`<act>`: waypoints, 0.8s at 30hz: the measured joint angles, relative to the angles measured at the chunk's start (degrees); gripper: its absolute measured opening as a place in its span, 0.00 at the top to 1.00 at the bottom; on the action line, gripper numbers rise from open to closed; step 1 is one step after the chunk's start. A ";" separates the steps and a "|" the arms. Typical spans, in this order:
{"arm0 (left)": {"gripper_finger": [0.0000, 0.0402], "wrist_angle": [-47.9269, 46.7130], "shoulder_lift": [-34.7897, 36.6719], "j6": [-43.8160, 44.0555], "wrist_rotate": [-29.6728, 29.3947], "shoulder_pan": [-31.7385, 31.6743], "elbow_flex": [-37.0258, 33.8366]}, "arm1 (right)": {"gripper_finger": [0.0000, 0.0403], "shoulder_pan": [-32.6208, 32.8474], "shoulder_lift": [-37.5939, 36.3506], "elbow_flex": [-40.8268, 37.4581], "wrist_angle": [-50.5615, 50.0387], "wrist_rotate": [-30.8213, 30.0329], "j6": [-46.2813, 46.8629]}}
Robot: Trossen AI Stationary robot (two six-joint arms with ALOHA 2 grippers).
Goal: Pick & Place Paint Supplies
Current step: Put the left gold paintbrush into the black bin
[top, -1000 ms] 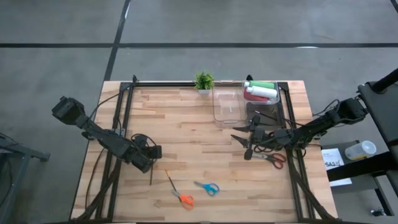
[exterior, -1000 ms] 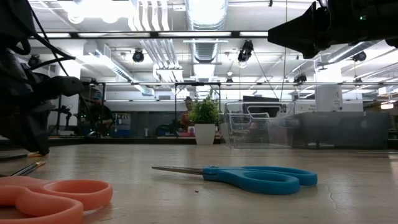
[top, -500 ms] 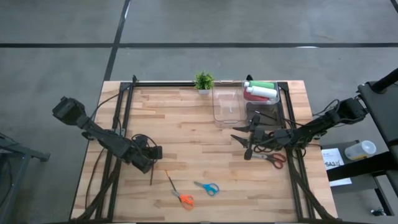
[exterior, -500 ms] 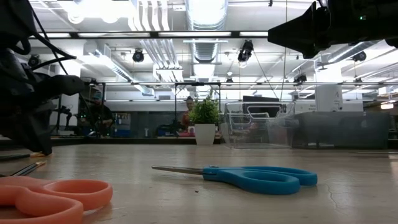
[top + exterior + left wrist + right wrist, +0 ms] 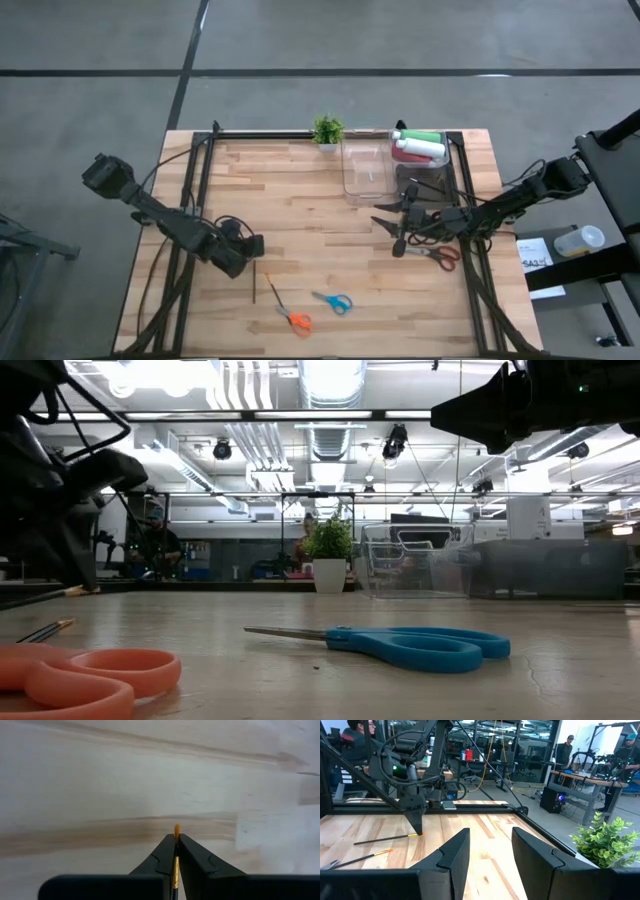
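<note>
My left gripper (image 5: 250,262) stands near the table's left front and is shut on a thin dark brush (image 5: 254,285) with an orange tip. The right wrist view shows that gripper (image 5: 417,827) pointing down with the brush (image 5: 385,839) running out sideways from it. A second brush (image 5: 272,292) lies flat on the wood beside it. Several squeeze bottles (image 5: 418,146) lie in a bin at the back right. My right gripper (image 5: 393,232) hangs open and level right of centre, holding nothing. My left gripper pinches the brush just behind its orange tip (image 5: 176,829) between its two fingers; the tip pokes out past the fingertips (image 5: 165,847). The fingers come steeply from above and lie across the brush. The held end is off the wood; whether the handle's free end (image 5: 356,842) touches it, I cannot tell.
A clear open bin (image 5: 365,170) stands at the back centre beside a small potted plant (image 5: 327,130). Orange scissors (image 5: 297,320) and blue scissors (image 5: 333,301) lie near the front edge. Red-handled scissors (image 5: 440,255) lie under the right arm. Black frame rails (image 5: 195,200) run along both sides.
My left gripper has risen a little and shifted slightly toward the table's right, staying shut on the brush. The brush's held tip end has come up off the wood with it, and the brush has moved a little to the right.
</note>
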State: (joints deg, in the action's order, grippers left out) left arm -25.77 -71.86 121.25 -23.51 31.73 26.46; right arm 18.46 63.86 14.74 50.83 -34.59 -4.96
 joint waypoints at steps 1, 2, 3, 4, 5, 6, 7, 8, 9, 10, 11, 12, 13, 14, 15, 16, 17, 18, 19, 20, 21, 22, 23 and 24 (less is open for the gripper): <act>0.94 0.23 0.39 0.01 -0.03 -0.03 0.02 | 0.65 0.00 0.00 0.00 -0.01 0.00 0.01; 0.94 0.39 0.73 0.02 -0.07 -0.11 0.02 | 0.65 0.00 0.00 0.00 0.00 0.00 0.01; 0.94 0.64 1.07 0.01 -0.32 -0.26 0.02 | 0.65 0.02 0.00 0.00 0.00 0.00 0.01; 0.94 1.08 1.45 -0.24 -0.74 -0.46 0.02 | 0.65 0.00 0.00 0.00 0.00 0.00 -0.01; 0.94 1.72 1.72 -1.07 -1.17 -0.79 0.04 | 0.65 0.01 0.00 0.00 0.00 0.00 0.01; 0.94 2.50 2.01 -2.11 -1.55 -1.24 0.04 | 0.65 0.00 0.00 0.00 0.00 0.00 0.01; 0.94 3.38 2.33 -3.17 -1.79 -1.81 0.04 | 0.65 0.00 0.00 0.00 0.00 -0.01 -0.01; 0.94 4.39 2.59 -4.28 -1.92 -2.46 0.06 | 0.65 0.00 0.00 0.00 0.00 0.00 -0.01; 0.94 5.50 2.82 -5.60 -1.98 -3.12 0.07 | 0.65 0.00 0.00 0.00 0.00 0.00 0.01; 0.94 6.63 3.08 -7.01 -1.97 -3.84 0.07 | 0.65 0.00 0.00 0.00 0.00 0.00 0.01; 0.94 7.86 3.29 -8.57 -2.01 -4.62 0.09 | 0.65 0.00 0.00 0.00 0.00 0.00 0.01; 0.94 9.26 3.49 -10.18 -1.99 -5.51 0.09 | 0.65 0.00 0.00 0.00 0.00 0.00 0.01; 0.94 10.78 3.57 -11.83 -2.03 -6.37 0.11 | 0.65 0.00 0.00 0.00 0.00 0.00 -0.01; 0.94 12.49 3.59 -13.43 -2.05 -7.26 0.11 | 0.65 0.02 0.00 0.00 0.00 0.00 0.01; 0.94 14.18 3.59 -15.09 -2.04 -8.13 0.11 | 0.65 0.00 0.00 0.00 0.00 -0.01 0.00; 0.94 16.04 3.64 -16.79 -1.99 -9.13 0.11 | 0.65 0.00 0.00 0.00 0.00 -0.01 0.01; 0.94 18.03 3.67 -18.59 -1.86 -10.16 0.11 | 0.65 0.00 0.00 0.00 0.00 0.00 0.01; 0.94 20.00 3.68 -20.51 -1.73 -11.23 0.12 | 0.65 0.00 0.00 0.00 0.00 0.00 0.01; 0.94 21.78 3.68 -22.43 -1.67 -12.32 0.13 | 0.65 0.00 0.00 0.00 0.00 0.00 0.01; 0.94 23.69 3.66 -24.44 -1.55 -13.39 0.13 | 0.65 0.00 0.00 0.00 0.00 0.00 0.01; 0.94 25.83 3.49 -26.72 -1.53 -14.50 0.13 | 0.65 0.00 0.00 0.00 0.00 0.00 0.00; 0.94 28.03 3.25 -29.11 -1.49 -15.66 0.15 | 0.65 0.00 0.00 0.00 0.00 0.00 0.01; 0.94 30.36 2.79 -31.64 -1.45 -16.73 0.17 | 0.65 0.01 0.00 0.00 0.00 0.00 0.01; 0.94 32.73 2.16 -34.12 -1.45 -17.79 0.20 | 0.65 0.00 0.00 0.00 0.00 0.00 0.01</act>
State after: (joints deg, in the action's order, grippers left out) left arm 6.96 -69.70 87.13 -24.95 13.94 26.65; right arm 18.46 63.86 14.74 50.83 -34.59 -4.95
